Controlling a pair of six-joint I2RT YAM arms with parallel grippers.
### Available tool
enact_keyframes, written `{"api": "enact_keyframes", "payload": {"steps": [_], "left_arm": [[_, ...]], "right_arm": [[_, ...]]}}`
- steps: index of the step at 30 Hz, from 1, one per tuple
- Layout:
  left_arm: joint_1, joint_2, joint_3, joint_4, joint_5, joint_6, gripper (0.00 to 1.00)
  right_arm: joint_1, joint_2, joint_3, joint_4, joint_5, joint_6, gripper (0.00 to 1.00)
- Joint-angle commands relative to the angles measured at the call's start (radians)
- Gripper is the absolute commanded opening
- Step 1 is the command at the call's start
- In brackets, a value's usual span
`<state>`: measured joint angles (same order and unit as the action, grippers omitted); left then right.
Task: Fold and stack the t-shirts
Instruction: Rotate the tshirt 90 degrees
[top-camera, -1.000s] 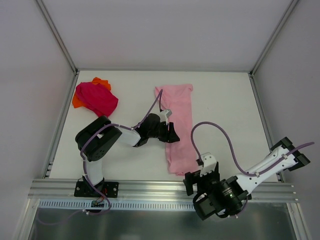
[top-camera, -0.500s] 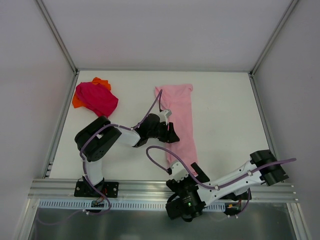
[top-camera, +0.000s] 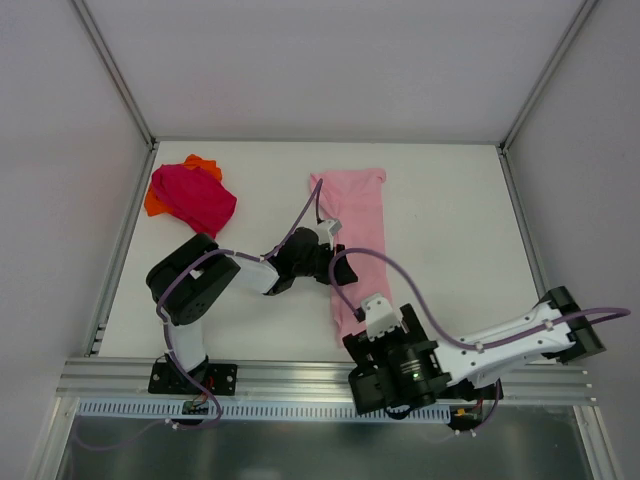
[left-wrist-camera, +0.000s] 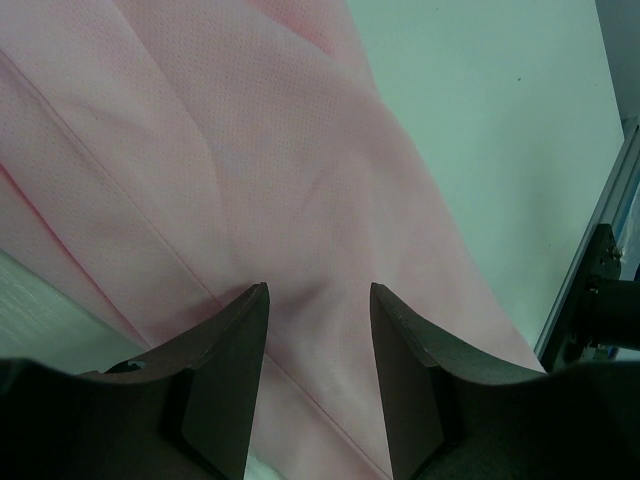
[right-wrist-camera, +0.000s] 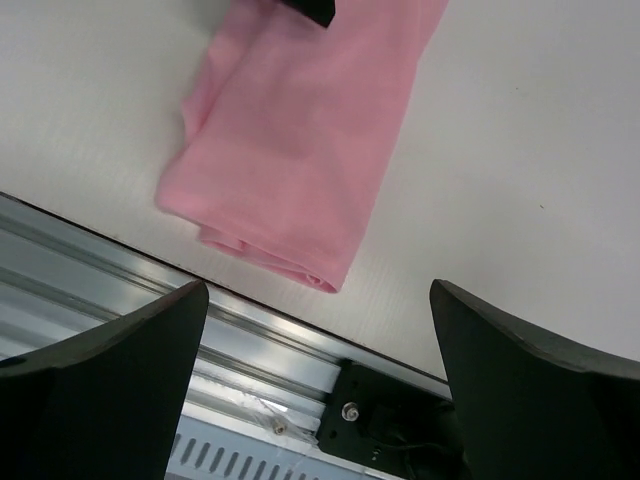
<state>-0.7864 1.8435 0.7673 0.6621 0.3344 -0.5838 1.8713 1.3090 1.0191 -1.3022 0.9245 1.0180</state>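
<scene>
The light pink t-shirt (top-camera: 358, 235) lies folded into a long narrow strip down the middle of the table. My left gripper (top-camera: 338, 266) is low over the strip's left edge, about halfway along. In the left wrist view it (left-wrist-camera: 318, 300) is open, with pink cloth (left-wrist-camera: 300, 150) beneath and between the fingers. My right gripper (top-camera: 383, 322) hovers by the strip's near end. In the right wrist view it (right-wrist-camera: 318, 290) is wide open and empty, with the shirt's near end (right-wrist-camera: 290, 170) ahead. The magenta t-shirt (top-camera: 195, 197) lies crumpled at the back left on the orange one (top-camera: 205, 163).
The white table (top-camera: 450, 220) is walled on the left, back and right. An aluminium rail (top-camera: 250, 375) runs along the near edge and shows in the right wrist view (right-wrist-camera: 150, 300). The right arm's cable (top-camera: 420, 300) loops over the near end of the strip.
My right arm has shifted slightly along the near edge, and its gripper still points at the near end of the pink strip. My left gripper has stayed at the strip's left edge.
</scene>
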Motion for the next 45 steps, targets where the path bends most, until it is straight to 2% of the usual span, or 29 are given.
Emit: {"api": "enact_keyframes", "payload": {"steps": [1, 5, 10, 14, 17, 19, 21, 23, 24, 25, 27, 31, 32, 35, 36, 37, 38, 39, 41, 42, 45], "left_arm": [[-0.005, -0.035, -0.013, 0.06, -0.005, 0.007, 0.45], [0.001, -0.046, -0.019, 0.053, -0.005, 0.012, 0.45], [0.021, -0.084, -0.066, 0.07, -0.009, 0.009, 0.45], [0.026, -0.087, -0.074, 0.077, -0.009, 0.001, 0.45], [0.026, -0.076, -0.072, 0.086, -0.005, -0.005, 0.45], [0.026, -0.07, -0.071, 0.087, -0.005, -0.008, 0.45], [0.026, -0.07, -0.071, 0.088, -0.005, -0.007, 0.45], [0.026, -0.067, -0.069, 0.093, -0.005, -0.01, 0.45], [0.026, -0.064, -0.068, 0.096, -0.005, -0.011, 0.45], [0.026, -0.061, -0.068, 0.1, -0.002, -0.017, 0.45], [0.026, -0.053, -0.066, 0.111, 0.008, -0.024, 0.45], [0.026, -0.036, -0.051, 0.117, 0.021, -0.037, 0.45], [0.026, -0.029, -0.049, 0.129, 0.028, -0.04, 0.45], [0.026, -0.021, -0.045, 0.134, 0.037, -0.047, 0.45], [0.027, -0.023, -0.043, 0.131, 0.034, -0.042, 0.45], [0.027, -0.024, -0.046, 0.129, 0.031, -0.042, 0.45], [0.03, -0.024, -0.046, 0.129, 0.029, -0.04, 0.45], [0.032, -0.026, -0.048, 0.128, 0.029, -0.04, 0.45], [0.035, -0.029, -0.048, 0.122, 0.029, -0.037, 0.44], [0.038, -0.032, -0.049, 0.12, 0.029, -0.034, 0.45], [0.044, -0.036, -0.056, 0.119, 0.031, -0.031, 0.44]], "right_arm": [[0.002, -0.222, -0.052, -0.199, 0.135, 0.088, 1.0], [-0.001, -0.393, -0.196, 0.041, 0.154, 0.057, 1.0], [-0.003, -0.501, -0.376, 0.295, 0.109, -0.021, 0.98], [-0.003, -0.573, -0.482, 0.617, 0.089, -0.163, 0.98], [-0.003, -0.648, -0.524, 0.705, 0.128, -0.239, 0.98], [-0.004, -0.64, -0.507, 0.733, 0.142, -0.289, 0.98], [-0.023, -0.529, -0.414, 0.671, 0.16, -0.297, 0.98], [-0.034, -0.408, -0.316, 0.43, 0.268, -0.21, 1.0], [-0.052, -0.287, -0.216, 0.328, 0.305, -0.059, 1.0], [-0.075, -0.234, -0.176, 0.099, 0.368, 0.038, 1.0], [-0.122, -0.166, -0.11, -0.094, 0.425, 0.225, 1.0], [-0.197, -0.125, -0.085, -0.166, 0.451, 0.341, 1.0], [-0.219, -0.131, -0.097, -0.139, 0.453, 0.327, 1.0], [-0.289, -0.172, -0.186, 0.19, 0.448, 0.041, 1.0], [-0.314, -0.185, -0.224, 0.482, 0.442, -0.092, 1.0], [-0.351, -0.197, -0.262, 0.604, 0.398, -0.316, 1.0], [-0.429, -0.221, -0.331, 0.709, 0.37, -0.396, 1.0], [-0.463, -0.235, -0.365, 0.918, 0.346, -0.483, 1.0], [-0.561, -0.273, -0.443, 1.068, 0.245, -0.663, 1.0], [-0.586, -0.28, -0.461, 1.186, 0.182, -0.706, 1.0], [-0.71, -0.246, -0.473, 1.302, 0.071, -0.798, 1.0]]}}
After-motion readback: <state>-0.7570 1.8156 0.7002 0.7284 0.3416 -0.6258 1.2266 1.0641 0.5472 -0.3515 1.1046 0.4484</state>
